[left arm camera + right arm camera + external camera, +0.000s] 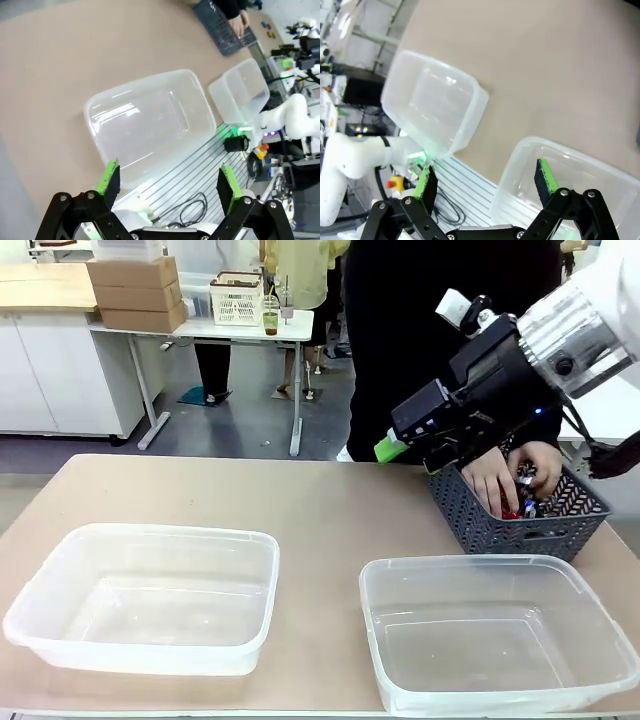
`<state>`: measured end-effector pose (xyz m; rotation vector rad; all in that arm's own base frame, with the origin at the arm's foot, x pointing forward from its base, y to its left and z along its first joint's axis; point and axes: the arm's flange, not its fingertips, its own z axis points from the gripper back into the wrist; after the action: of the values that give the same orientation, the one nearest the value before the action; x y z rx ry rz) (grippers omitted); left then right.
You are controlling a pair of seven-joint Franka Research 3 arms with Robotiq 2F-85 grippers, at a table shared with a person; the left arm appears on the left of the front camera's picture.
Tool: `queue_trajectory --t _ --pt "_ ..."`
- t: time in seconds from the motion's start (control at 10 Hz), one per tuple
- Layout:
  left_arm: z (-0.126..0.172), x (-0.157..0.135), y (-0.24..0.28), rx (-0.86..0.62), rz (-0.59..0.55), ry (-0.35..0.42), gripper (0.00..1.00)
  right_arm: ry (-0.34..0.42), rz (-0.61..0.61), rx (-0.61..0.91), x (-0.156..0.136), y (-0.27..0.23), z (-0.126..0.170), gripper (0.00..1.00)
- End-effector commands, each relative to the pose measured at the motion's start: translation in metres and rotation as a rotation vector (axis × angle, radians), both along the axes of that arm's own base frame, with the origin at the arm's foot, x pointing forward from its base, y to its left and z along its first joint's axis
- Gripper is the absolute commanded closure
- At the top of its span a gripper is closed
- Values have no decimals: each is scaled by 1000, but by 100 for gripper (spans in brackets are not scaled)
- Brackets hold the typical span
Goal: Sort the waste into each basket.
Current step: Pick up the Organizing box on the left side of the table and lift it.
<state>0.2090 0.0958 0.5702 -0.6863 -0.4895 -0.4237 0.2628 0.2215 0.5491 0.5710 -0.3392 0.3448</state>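
Grey floor. A white table on metal legs bears stacked cardboard boxes and a white lattice crate. White wood-topped cabinet at far left.

dark lattice basket on tan table.

Clear, glossy, smooth plastic is seen in the near-left tub and the near-right tub (light is caught along their rolled rims). The table is shown with a matt, smooth tan top. Matt dark plastic is seen in the lattice basket at the table's far right edge.
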Motion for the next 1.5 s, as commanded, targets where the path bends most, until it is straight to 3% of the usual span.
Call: queue_trajectory --t 0.0,0.1,0.3,0.4,0.5,0.6,0.7,0.8,0.9,1.0,1.1,1.4 --pt "-11 11 -17 157 56 40 0 56 54 -113 6 39 -13 0" --pt "-28 17 -24 269 76 104 0 138 111 -134 12 85 -26 0" --pt "-68 11 -29 460 86 289 0 246 -39 -157 17 165 -48 0" --pt "-91 9 -35 522 37 381 0 276 -34 -169 9 195 -59 0" --pt "-112 13 -44 486 -18 418 0 334 -3 -217 0 223 -83 0" --pt "-125 20 -53 432 -69 438 0 317 -37 -381 1 226 -102 0" --pt "-67 26 -26 517 49 348 0 305 16 -169 -10 198 -81 0" --pt "-67 26 -26 517 49 348 0 305 16 -169 -10 198 -81 0" --pt "-67 26 -26 517 49 348 0 333 -2 -248 -9 220 -106 0" --pt "-77 34 -35 497 -13 387 0 425 -245 -398 -1 238 -114 0" --pt "-99 42 -61 486 -47 387 0 457 -408 -530 3 257 -132 0" --pt "-143 60 -99 498 -66 444 0 543 -474 -581 12 265 -157 0"
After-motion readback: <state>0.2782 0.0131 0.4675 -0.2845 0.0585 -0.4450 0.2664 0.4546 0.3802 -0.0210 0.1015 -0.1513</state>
